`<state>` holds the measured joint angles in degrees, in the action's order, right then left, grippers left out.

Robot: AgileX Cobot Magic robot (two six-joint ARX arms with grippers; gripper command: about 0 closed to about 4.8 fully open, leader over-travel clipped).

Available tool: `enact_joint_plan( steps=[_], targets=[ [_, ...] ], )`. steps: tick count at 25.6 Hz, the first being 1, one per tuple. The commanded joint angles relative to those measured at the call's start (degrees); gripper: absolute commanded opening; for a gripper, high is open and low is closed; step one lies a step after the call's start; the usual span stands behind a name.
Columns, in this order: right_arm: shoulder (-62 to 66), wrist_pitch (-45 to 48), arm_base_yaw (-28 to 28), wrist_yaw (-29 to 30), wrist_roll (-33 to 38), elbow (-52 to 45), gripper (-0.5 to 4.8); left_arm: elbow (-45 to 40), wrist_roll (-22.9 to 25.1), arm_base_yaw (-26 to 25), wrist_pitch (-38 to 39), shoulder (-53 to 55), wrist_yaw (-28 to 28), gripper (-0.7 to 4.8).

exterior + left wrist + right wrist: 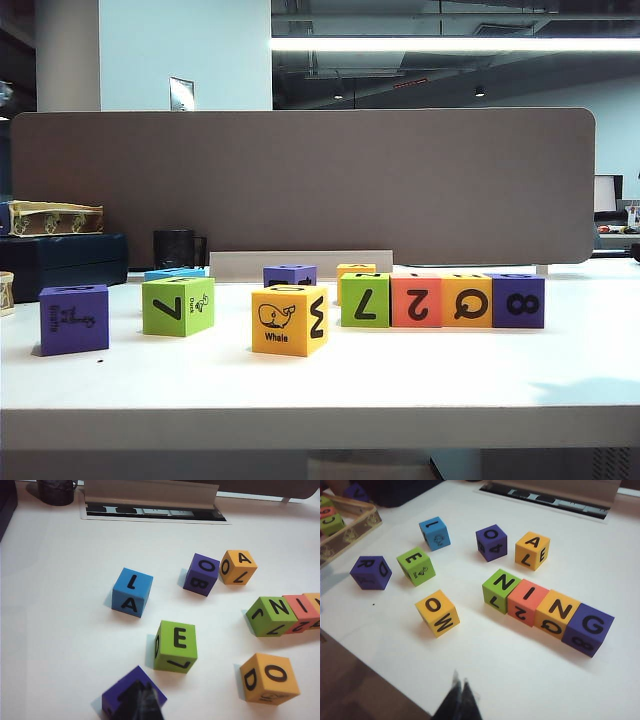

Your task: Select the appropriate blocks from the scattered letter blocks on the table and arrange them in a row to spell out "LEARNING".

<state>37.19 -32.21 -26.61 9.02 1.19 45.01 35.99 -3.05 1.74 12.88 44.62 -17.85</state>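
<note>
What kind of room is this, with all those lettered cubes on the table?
Probably an open-plan office or lab. A grey-brown padded partition panel stands behind the wide white tabletop, long ceiling strip lights run overhead, and a metal cable-outlet flap is set into the desk.

Background items noted behind the work surface.
I saw a grey-brown partition panel (pixel 300 185), a black mug (pixel 174 248), a dark case (pixel 62 262) carrying a yellowish tray (pixel 55 217), and a cable slot (pixel 150 511).

left hand (pixel 140 704): fingers pressed together, pointing mostly forward above the surface
right hand (pixel 459 700): fingers together, held above the surface
</note>
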Motion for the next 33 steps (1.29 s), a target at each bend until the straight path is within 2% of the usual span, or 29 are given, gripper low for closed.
enact_joint_plan(
  steps=[1,9,13,18,20,25,28,31,33],
  targets=[
    [0.77,-0.07,-0.94,-0.11,-0.17,0.33,-0.02,2.91,3.98,0.04,-0.33,3.93,-0.48,-0.06],
    [5.35,-1.88,-5.97,-0.13,-0.22,1.79,-0.02,12.44,5.09,0.46,3.23,15.80,-0.66,-0.06],
    [8.41,-1.88,-9.68,-0.42,-1.27,3.17,-0.02,18.86,10.08,0.81,9.31,22.73,-0.94,-0.06],
    [10.43,-2.03,-11.82,-0.50,-1.27,3.52,-0.02,20.44,10.25,0.81,9.38,25.62,-1.07,-0.06],
    [12.00,-1.88,-13.07,-0.55,-1.27,4.28,-0.02,20.48,13.68,0.83,9.35,26.71,-1.40,-0.06],
    [14.82,-2.25,-13.14,-0.50,-1.27,7.08,-0.02,20.61,14.91,1.11,9.97,28.35,-1.68,-0.06],
    [16.61,-2.29,-13.44,-0.55,-1.29,9.22,-0.02,22.03,16.94,1.20,13.18,29.81,-1.68,-0.05],
    [19.63,-2.32,-14.32,-0.33,-1.31,12.98,-0.02,26.64,21.90,2.97,18.53,33.33,-1.16,-0.04],
    [20.92,-2.34,-15.04,-0.33,-1.31,14.49,-0.02,28.09,22.86,3.43,19.82,34.56,-0.31,-0.03]
  ],
)
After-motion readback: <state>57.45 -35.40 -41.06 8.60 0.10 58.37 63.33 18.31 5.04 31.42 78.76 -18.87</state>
